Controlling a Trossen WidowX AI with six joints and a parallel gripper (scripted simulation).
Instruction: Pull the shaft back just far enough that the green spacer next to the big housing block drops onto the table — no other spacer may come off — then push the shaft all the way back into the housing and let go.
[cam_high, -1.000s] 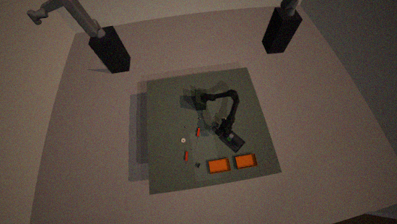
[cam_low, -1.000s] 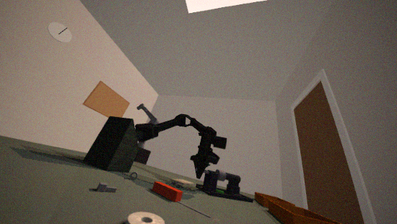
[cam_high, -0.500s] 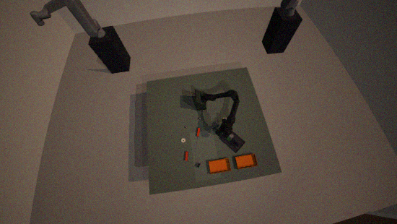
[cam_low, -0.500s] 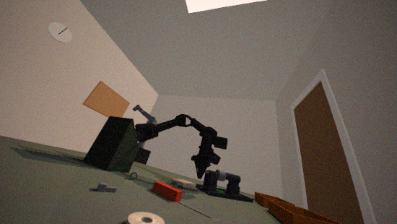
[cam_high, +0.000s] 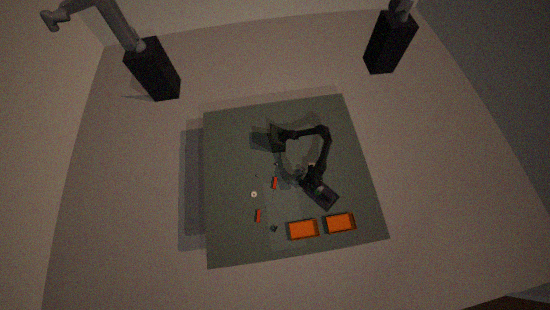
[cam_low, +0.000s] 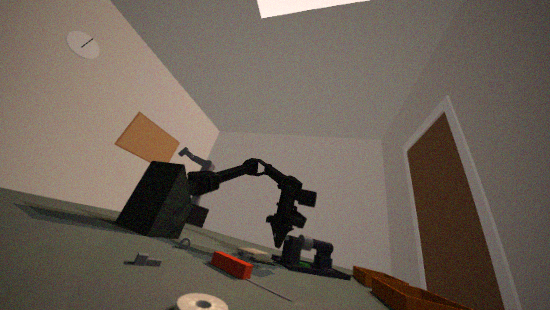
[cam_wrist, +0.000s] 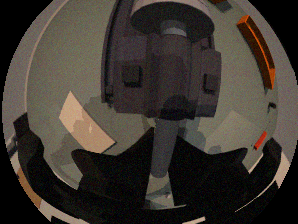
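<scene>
Nearly closed, the hand (cam_high: 302, 183) (cam_low: 278, 244) (cam_wrist: 158, 131) is gripping the shaft (cam_wrist: 164, 147), whose long axis is running towards twelve o'clock in the wrist view, into the nearer block (cam_high: 309, 187) (cam_low: 291, 250) (cam_wrist: 167, 75).

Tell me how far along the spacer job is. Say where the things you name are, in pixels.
Looks done: the green spacer (cam_high: 318, 191) (cam_low: 304, 264) lies low between the blocks, while a pale spacer (cam_low: 305, 243) (cam_wrist: 172, 19) remains up. In hand: the gripper (cam_high: 303, 183) (cam_low: 278, 245) (cam_wrist: 158, 131) grips the shaft (cam_wrist: 164, 150), which sticks out of its block. Left: apparently pushing it fully in, then letting go.
</scene>
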